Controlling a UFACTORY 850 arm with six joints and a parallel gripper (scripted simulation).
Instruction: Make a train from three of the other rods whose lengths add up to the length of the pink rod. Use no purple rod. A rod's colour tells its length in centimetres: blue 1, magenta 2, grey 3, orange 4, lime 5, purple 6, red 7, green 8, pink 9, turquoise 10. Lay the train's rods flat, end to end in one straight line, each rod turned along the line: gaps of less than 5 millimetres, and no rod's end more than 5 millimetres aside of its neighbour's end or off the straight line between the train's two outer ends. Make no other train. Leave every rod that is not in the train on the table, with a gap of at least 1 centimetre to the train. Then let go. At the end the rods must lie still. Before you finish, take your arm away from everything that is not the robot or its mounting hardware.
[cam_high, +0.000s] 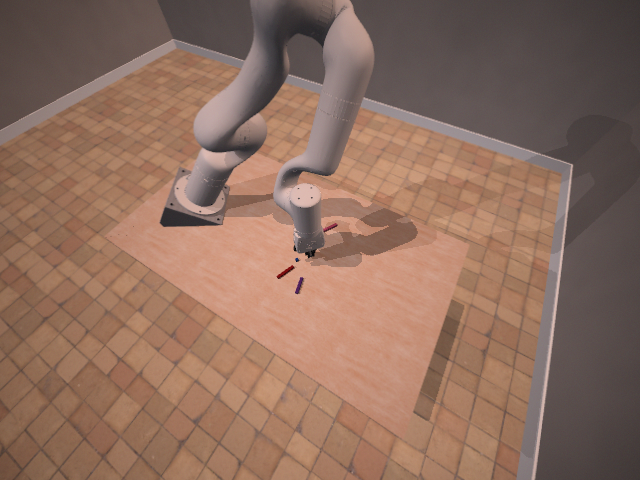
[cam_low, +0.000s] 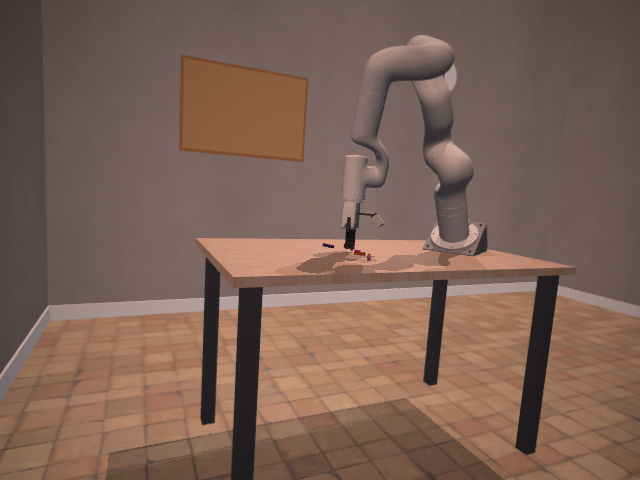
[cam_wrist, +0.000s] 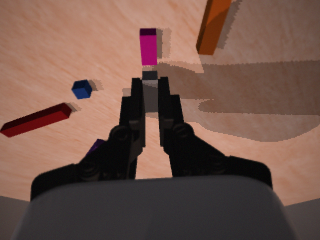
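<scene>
My gripper (cam_high: 310, 253) (cam_low: 349, 247) (cam_wrist: 150, 92) is shut on the grey rod (cam_wrist: 150, 97), low over the table. The magenta rod (cam_wrist: 148, 49) lies just beyond the grey rod's far end, roughly in line with it in the wrist view; I cannot tell the gap exactly. The orange rod (cam_low: 360, 253) (cam_wrist: 213, 27) lies to the right of the magenta rod in the wrist view. The blue rod (cam_high: 296, 259) (cam_wrist: 81, 89) and the red rod (cam_high: 285, 272) (cam_wrist: 37, 120) lie to the left. The pink rod (cam_high: 330, 227) (cam_low: 369, 256) lies behind the gripper in the top view.
The purple rod (cam_high: 299, 285) (cam_low: 327, 245) lies in front of the gripper in the top view; in the wrist view a finger partly hides it. The arm's shadow falls on the table (cam_high: 356, 320) around the orange rod. The robot's base stands at the table's far left in the top view.
</scene>
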